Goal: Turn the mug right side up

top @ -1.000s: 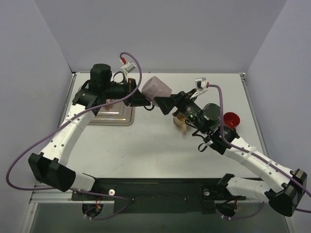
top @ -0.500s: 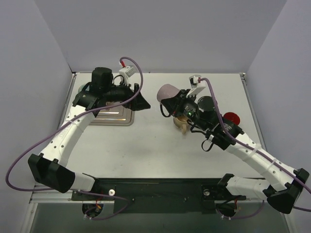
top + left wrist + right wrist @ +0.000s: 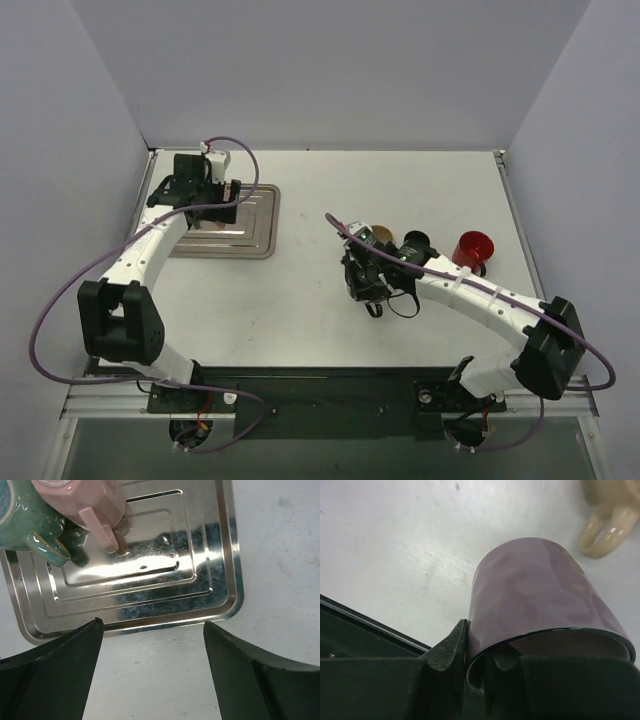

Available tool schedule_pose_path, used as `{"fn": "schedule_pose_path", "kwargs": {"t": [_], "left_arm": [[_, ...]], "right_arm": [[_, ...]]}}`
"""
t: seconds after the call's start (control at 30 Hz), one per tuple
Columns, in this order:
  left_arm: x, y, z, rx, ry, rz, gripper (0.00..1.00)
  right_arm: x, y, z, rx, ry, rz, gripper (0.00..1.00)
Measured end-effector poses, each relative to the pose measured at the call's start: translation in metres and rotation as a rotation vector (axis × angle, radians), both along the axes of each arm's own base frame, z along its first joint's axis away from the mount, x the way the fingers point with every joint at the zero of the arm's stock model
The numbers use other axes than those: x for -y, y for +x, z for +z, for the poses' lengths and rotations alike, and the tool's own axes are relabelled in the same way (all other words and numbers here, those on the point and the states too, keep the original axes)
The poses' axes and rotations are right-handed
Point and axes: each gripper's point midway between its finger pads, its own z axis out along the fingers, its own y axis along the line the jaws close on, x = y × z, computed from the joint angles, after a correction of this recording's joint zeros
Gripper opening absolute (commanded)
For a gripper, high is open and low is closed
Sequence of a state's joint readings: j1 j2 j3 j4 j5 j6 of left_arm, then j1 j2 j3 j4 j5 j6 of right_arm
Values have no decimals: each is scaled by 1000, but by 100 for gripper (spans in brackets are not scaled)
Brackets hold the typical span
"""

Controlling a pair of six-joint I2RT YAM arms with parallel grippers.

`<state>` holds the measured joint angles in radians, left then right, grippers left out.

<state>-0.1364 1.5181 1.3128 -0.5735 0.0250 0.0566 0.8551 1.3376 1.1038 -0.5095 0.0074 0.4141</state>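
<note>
The mug [image 3: 540, 595] is mauve with a dark inside. In the right wrist view its mouth faces the camera and its base points at the table. My right gripper [image 3: 481, 637] is shut on its rim, one finger outside the wall and one inside. From above, the right gripper [image 3: 364, 282] hangs over the middle of the table and hides the mug. My left gripper [image 3: 220, 193] stands open and empty over the tray [image 3: 255, 240]; in its own view the left gripper [image 3: 152, 625] sits just off the tray's edge [image 3: 220, 610].
A pink mug [image 3: 85, 505] and a teal mug [image 3: 25, 520] sit on the tray's far corner. A tan mug [image 3: 381, 236] stands behind the right gripper, its handle [image 3: 605, 530] close to the held mug. A red mug [image 3: 472, 248] is to the right.
The mug passed from the left gripper to the right one. The left jaws opened and drew back over the tray. The right arm carried the mug nearer and lower.
</note>
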Motion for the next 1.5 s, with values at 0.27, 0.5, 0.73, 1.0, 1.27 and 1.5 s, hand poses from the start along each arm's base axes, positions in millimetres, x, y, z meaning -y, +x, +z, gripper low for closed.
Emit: {"fn": "schedule_pose_path", "kwargs": {"t": [0.27, 0.5, 0.73, 1.0, 1.27, 1.5], "left_arm": [[-32, 25, -51, -77, 49, 100, 93], [-55, 47, -89, -98, 79, 182, 93], [-61, 81, -102, -69, 107, 228, 76], [-68, 113, -111, -46, 127, 270, 27], [-61, 116, -117, -64, 67, 257, 0], [-13, 65, -83, -165, -217, 139, 0]], "right_arm": [[26, -30, -75, -221, -143, 10, 0], [36, -23, -92, -252, -179, -30, 31], [41, -17, -85, -220, -204, -39, 59], [37, -13, -34, -98, -125, -36, 66], [46, -12, 18, 37, -40, -63, 72], [27, -13, 83, 220, 209, -30, 88]]}}
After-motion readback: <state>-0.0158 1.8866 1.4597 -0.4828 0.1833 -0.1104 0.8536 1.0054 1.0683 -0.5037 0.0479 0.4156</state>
